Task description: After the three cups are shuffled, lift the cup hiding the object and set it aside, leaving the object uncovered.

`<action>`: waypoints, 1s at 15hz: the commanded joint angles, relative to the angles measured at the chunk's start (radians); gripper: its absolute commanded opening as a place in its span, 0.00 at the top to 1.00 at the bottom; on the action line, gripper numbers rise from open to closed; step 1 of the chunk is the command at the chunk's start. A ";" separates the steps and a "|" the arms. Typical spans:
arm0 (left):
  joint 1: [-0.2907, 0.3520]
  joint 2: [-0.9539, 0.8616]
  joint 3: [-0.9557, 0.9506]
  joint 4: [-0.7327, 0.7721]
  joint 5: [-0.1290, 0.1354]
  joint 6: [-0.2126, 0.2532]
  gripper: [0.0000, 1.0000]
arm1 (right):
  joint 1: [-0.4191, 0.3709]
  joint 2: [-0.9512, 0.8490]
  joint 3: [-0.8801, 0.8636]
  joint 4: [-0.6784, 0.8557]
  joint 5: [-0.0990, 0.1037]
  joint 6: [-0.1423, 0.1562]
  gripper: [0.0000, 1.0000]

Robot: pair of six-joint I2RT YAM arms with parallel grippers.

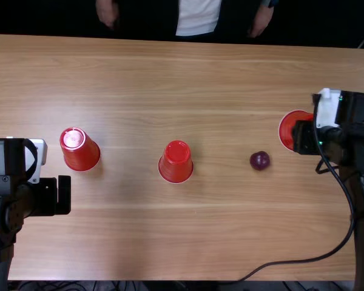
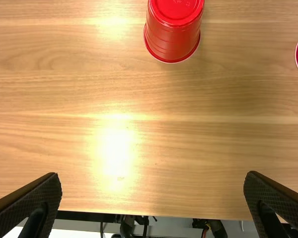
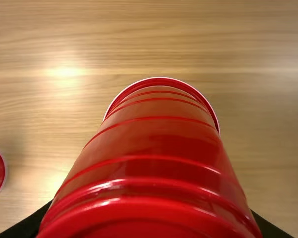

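Grips red cup (image 1: 286,130) in right gripper (image 1: 302,137), off the purple ball (image 1: 259,160) just beside, to leave it uncovered; holds left gripper (image 2: 151,198) wide.

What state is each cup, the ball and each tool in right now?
Left red plastic cup: upside down on the light brown wooden table, untouched.
Middle red plastic cup: upside down on the table, untouched.
Right red plastic cup: clamped in the right tool, mouth pointing away from its wrist.
Small round purple ball: uncovered, resting on the table.
Left tool: open, empty.
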 commanded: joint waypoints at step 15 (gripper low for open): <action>-0.009 -0.011 0.030 -0.001 0.017 -0.011 0.00 | -0.128 -0.042 -0.422 0.015 0.006 0.001 0.66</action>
